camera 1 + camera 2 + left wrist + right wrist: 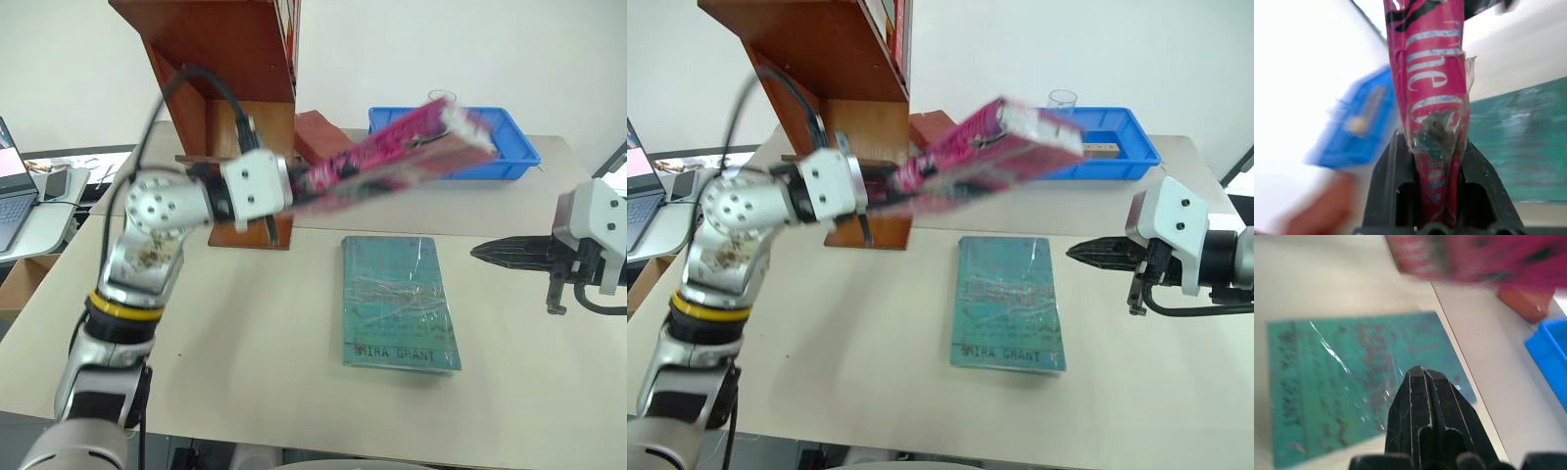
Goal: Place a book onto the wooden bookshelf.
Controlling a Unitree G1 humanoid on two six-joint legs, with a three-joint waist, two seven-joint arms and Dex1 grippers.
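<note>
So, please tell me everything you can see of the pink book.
The pink book is a paperback in glossy clear wrap, with white and black lettering on its cover. It is off the table, tilted, its far end higher. The left gripper is shut on its near end. Nothing else touches it. It hangs above the teal book, beside the bookshelf.

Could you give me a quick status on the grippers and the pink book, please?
Left gripper shut on pink book, held above the table. Right gripper shut, empty, over the teal Mira Grant book. Wooden bookshelf just behind; nothing blocking.
</note>
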